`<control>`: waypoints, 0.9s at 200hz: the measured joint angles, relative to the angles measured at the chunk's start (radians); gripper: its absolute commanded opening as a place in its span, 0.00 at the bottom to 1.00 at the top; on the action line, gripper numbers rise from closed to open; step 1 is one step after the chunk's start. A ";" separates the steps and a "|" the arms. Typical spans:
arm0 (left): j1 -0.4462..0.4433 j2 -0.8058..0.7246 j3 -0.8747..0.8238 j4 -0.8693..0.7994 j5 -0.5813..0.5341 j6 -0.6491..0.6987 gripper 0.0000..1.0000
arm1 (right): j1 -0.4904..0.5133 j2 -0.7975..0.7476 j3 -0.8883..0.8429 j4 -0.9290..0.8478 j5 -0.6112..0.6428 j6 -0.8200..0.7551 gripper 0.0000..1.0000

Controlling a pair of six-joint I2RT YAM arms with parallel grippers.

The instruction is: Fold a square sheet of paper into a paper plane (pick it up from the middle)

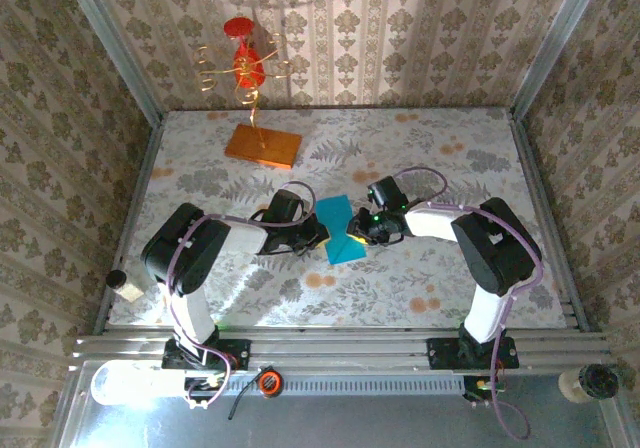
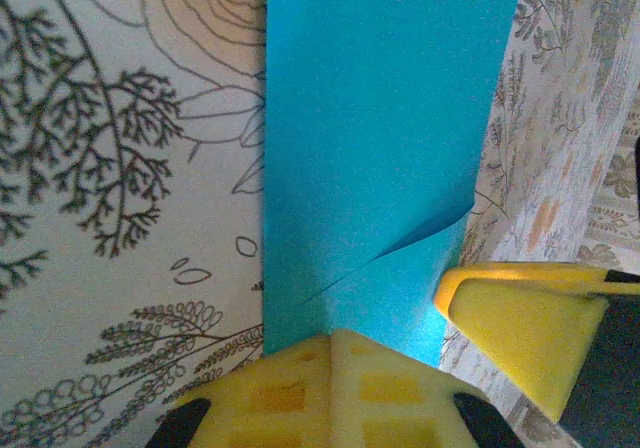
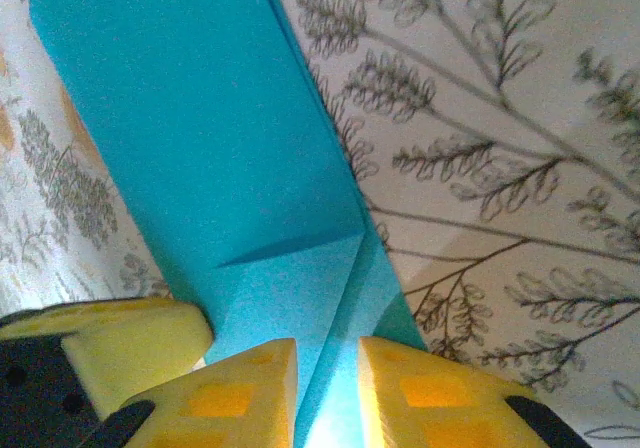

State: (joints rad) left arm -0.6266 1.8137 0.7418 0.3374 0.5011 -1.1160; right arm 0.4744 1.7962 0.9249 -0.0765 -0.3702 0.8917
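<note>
Left gripper (image 2: 335,353) first: yellow pads together, and I read them as clamped on the near end of the thin cyan-blue sheet of paper (image 2: 380,118), already folded into a long strip. One yellow finger of the right gripper sits just beside it on the right, near but not touching.

Right gripper (image 3: 328,348): jaws a narrow slit apart with the strip's folded ridge running up between them. Looks like a free gap, not a pinch on the paper.

From above, the sheet of paper (image 1: 338,216) is mid-table between the two grippers, with the left arm coming in from the left and the right arm from the right. Both are on it, neither nearer. Long axis runs near-to-far, slightly skewed. Most of its length extends away from both sets of pads, with a small diagonal flap close to the gripped end.

My call: we're mid-fold, no plane shape yet. The next crease depends on the left pinch holding and the right jaws closing on that ridge. Any twist between the arms would skew the fold.

Further back left on the floral-patterned table (image 1: 450,168) is the orange rectangular slab (image 1: 263,146), with the red and gold wire ornament (image 1: 247,60) standing on it, well apart from the work.
</note>
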 measured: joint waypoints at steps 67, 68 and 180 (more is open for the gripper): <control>0.001 0.000 -0.002 0.005 0.001 -0.006 0.00 | 0.000 0.017 0.031 -0.034 0.027 -0.010 0.24; 0.001 0.000 -0.002 0.005 0.001 -0.006 0.00 | 0.000 0.017 0.031 -0.034 0.027 -0.010 0.24; 0.007 0.004 -0.002 0.009 0.016 -0.007 0.00 | 0.000 0.031 0.040 0.014 -0.009 -0.010 0.22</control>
State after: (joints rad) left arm -0.6197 1.8175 0.7399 0.3462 0.5175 -1.1229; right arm 0.4740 1.8267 0.9653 -0.0624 -0.3794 0.8814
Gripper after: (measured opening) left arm 0.065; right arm 0.216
